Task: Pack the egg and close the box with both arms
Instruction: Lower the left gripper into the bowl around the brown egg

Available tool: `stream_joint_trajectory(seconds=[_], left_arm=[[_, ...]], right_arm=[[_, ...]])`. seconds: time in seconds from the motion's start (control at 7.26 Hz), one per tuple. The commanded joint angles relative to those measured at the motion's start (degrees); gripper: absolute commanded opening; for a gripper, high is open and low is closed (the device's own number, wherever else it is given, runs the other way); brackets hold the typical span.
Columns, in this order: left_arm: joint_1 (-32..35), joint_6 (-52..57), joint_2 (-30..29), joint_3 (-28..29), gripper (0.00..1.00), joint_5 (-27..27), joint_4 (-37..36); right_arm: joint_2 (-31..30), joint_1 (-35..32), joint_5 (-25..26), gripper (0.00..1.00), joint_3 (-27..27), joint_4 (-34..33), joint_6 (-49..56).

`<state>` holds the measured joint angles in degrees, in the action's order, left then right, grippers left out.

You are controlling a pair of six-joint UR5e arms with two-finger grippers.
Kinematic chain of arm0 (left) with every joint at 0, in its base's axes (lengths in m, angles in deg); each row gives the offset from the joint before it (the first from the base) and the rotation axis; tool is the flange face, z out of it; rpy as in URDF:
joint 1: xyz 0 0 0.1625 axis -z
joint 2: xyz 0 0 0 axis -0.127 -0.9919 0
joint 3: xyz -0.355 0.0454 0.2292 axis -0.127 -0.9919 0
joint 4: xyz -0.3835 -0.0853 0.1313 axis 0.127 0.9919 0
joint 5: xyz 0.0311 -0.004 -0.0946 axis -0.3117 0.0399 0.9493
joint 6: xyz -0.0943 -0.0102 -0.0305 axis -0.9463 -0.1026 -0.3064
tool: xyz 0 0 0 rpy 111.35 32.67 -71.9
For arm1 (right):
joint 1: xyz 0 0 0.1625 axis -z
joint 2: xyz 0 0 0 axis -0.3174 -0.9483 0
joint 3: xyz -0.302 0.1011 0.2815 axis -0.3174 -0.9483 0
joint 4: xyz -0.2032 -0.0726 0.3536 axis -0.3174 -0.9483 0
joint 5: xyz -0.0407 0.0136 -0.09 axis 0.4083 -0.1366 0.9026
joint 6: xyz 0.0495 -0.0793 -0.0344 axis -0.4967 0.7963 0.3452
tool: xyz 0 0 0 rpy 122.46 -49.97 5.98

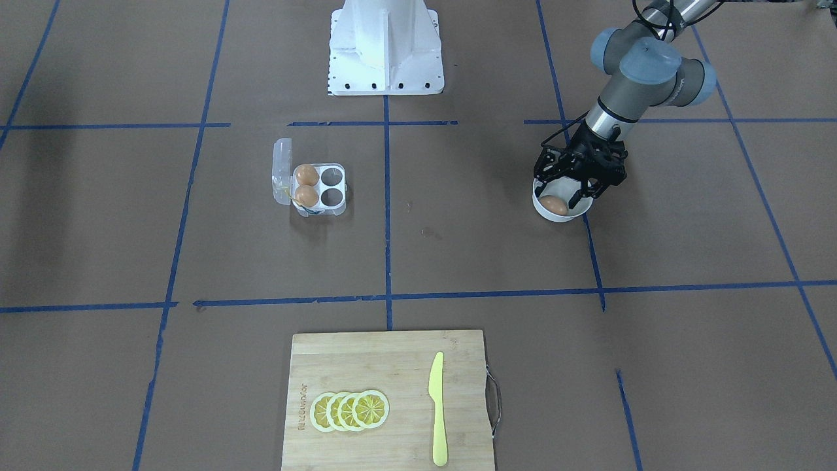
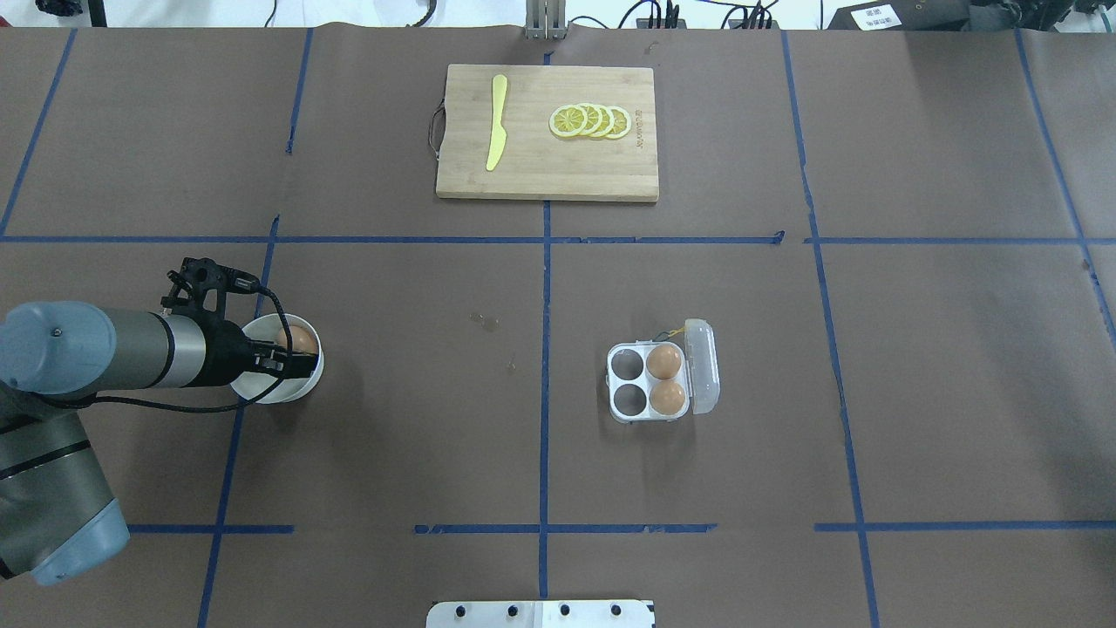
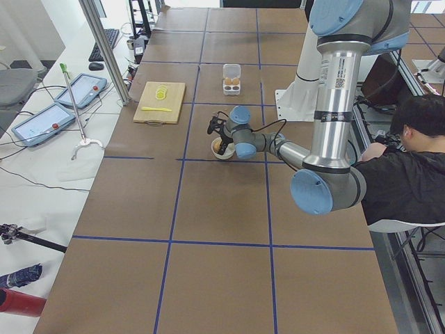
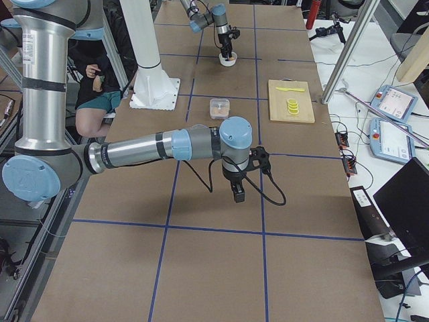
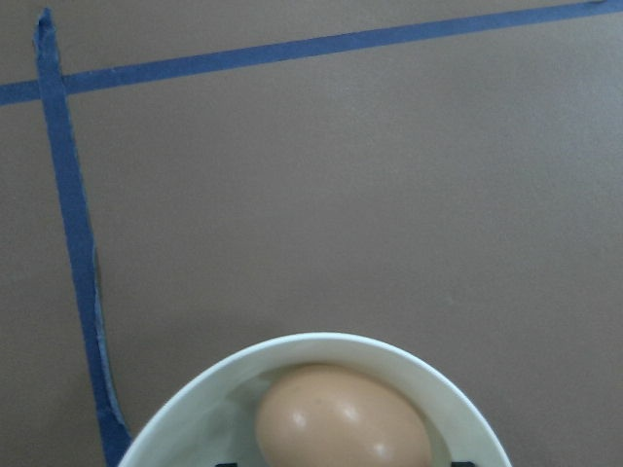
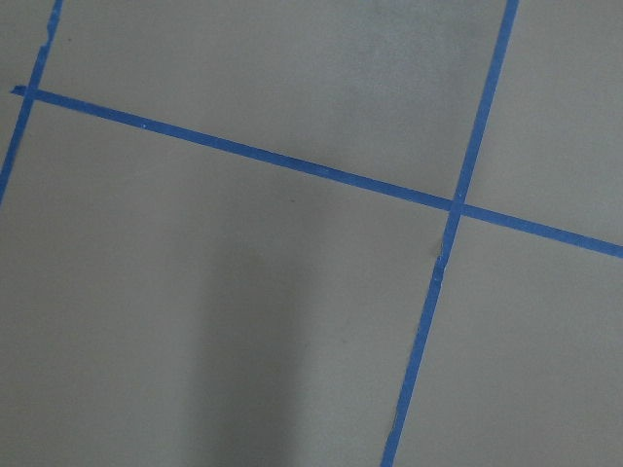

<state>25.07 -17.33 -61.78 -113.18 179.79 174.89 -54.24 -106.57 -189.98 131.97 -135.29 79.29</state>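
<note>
Apparently agape, left tool astride egg.

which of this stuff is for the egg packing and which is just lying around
For the job:
egg in the white bowl, under the left pincer
box, lid open, two eggs in, two cells empty
right pincer, over bare table

Lying about:
cutting board
yellow knife
lemon slices
</note>
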Motion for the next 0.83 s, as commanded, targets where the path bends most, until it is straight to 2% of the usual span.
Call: stream_joint_trajectory(seconds=[0.0,0.14,0.69], left_arm=[[-0.02,0.00,-0.14,-0.11,0.68,0.05,0.00],[0.06,0.00,-0.14,-0.11,0.64,0.05,0.00],[0.24,0.62,0.03,-0.90,0.66,0.05,0.18]], right_arm=[[0.00,0.00,0.00,1.00,0.00,0.01,0.00],[0.00,0.00,0.00,1.00,0.00,0.01,0.00],[0.00,0.00,0.09,1.00,0.00,0.01,0.00]])
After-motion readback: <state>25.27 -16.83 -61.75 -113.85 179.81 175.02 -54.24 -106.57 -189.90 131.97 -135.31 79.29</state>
